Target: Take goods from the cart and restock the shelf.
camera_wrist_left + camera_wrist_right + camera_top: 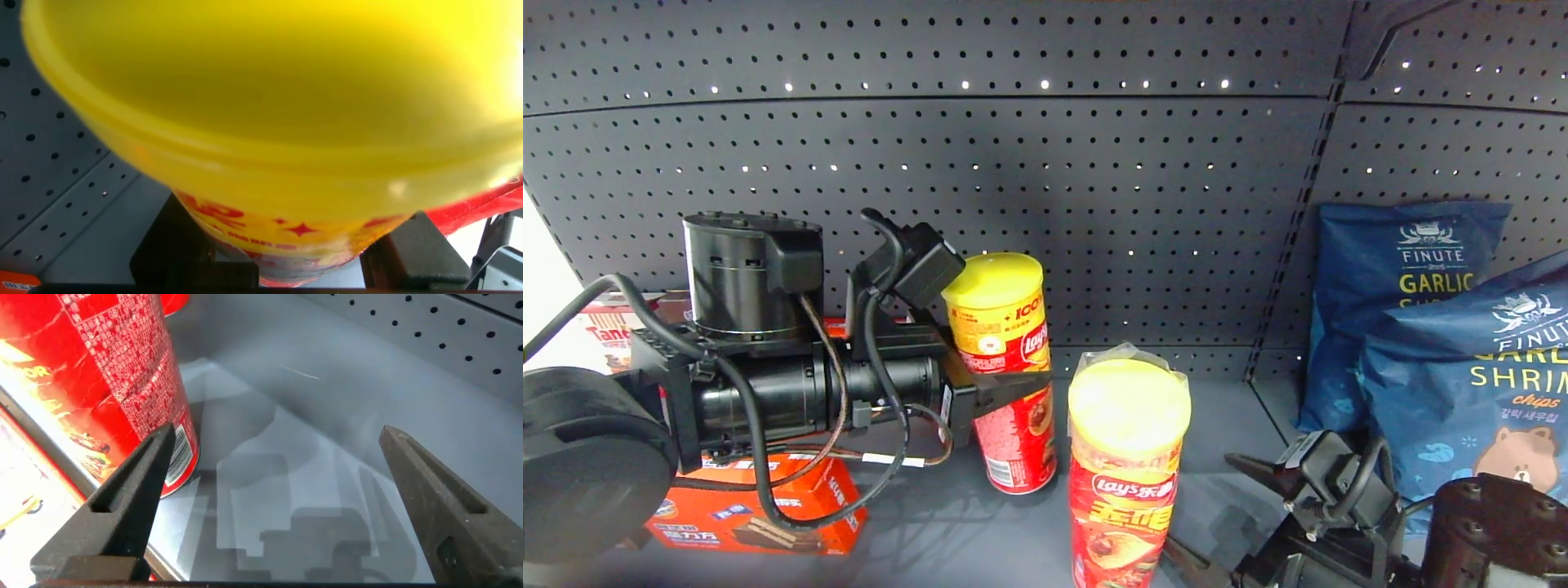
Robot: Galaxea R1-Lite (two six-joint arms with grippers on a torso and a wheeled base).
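- head view: left gripper (1019,384) is clamped across the middle of the rear chip can (1001,327), which stands slightly tilted on the shelf (1233,400) near the back panel. the front chip can (1127,457) stands free, just beside it.
- left wrist view: the rear chip can's yellow lid looms close, its body between the dark fingers (176,245). it is likely light, a stiff tube with a glossy wall that could slip, and tall enough to tip easily. mid-body is the sound place to hold it.
- right wrist view: right gripper (278,514) is spread wide, grasping nothing, low over the shelf. what i judge to be the front chip can stands just beside one finger, outside the gap.
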